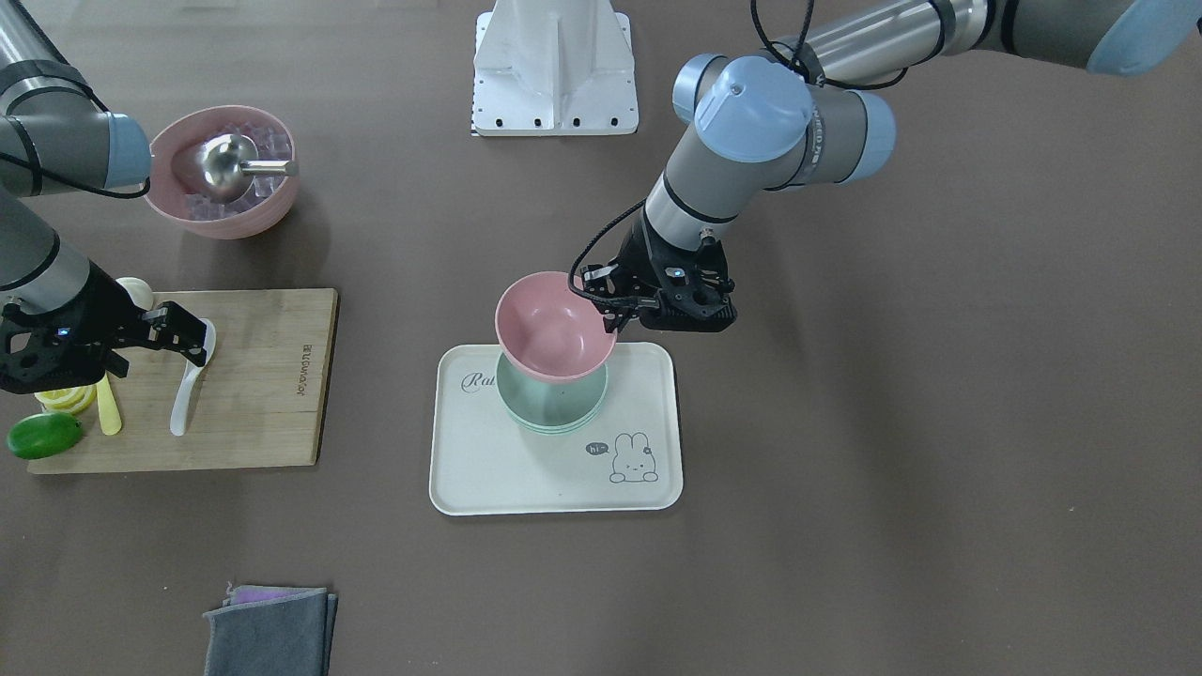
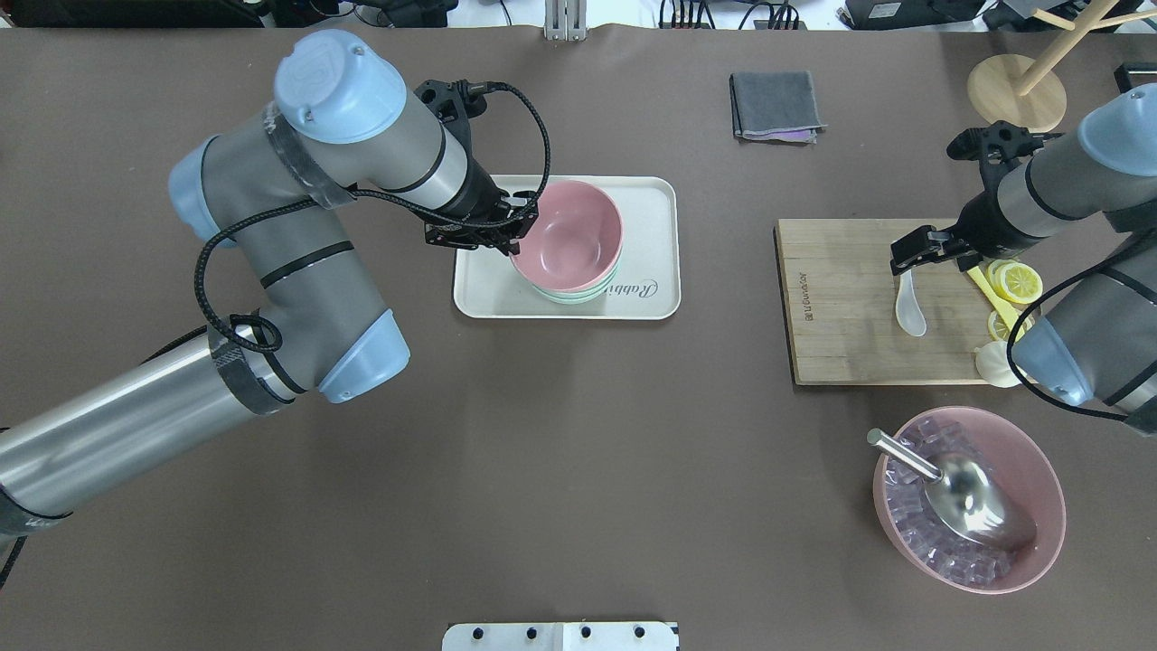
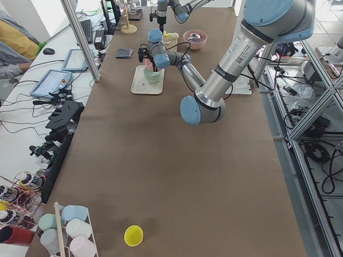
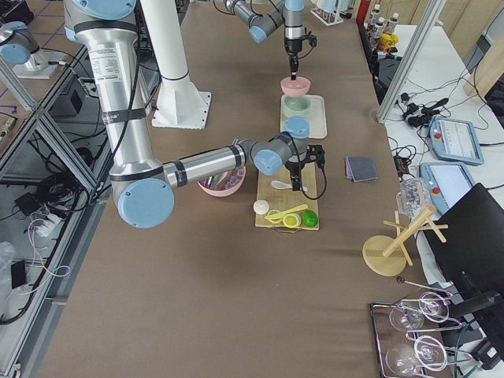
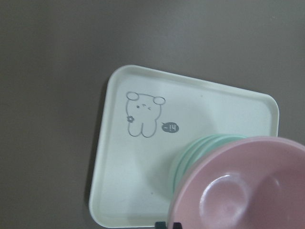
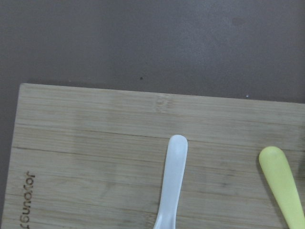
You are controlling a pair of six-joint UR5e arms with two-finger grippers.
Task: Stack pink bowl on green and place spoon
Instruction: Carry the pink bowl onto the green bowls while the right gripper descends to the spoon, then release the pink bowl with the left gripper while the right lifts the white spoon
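Note:
My left gripper (image 1: 615, 314) is shut on the rim of the pink bowl (image 1: 554, 329) and holds it tilted, just over the green bowl (image 1: 552, 404) on the white tray (image 1: 488, 469). In the left wrist view the pink bowl (image 5: 248, 191) covers most of the green bowl (image 5: 190, 162). The white spoon (image 1: 188, 390) lies on the wooden cutting board (image 1: 263, 376). My right gripper (image 1: 188, 336) is open and empty just above the spoon's handle end (image 6: 172, 181).
A larger pink bowl (image 2: 967, 497) with ice cubes and a metal scoop stands near the board. A yellow spoon (image 6: 281, 181), lemon slices (image 2: 1017, 282) and a green lime (image 1: 42, 435) lie on the board's end. A grey cloth (image 2: 776, 104) lies at the far side.

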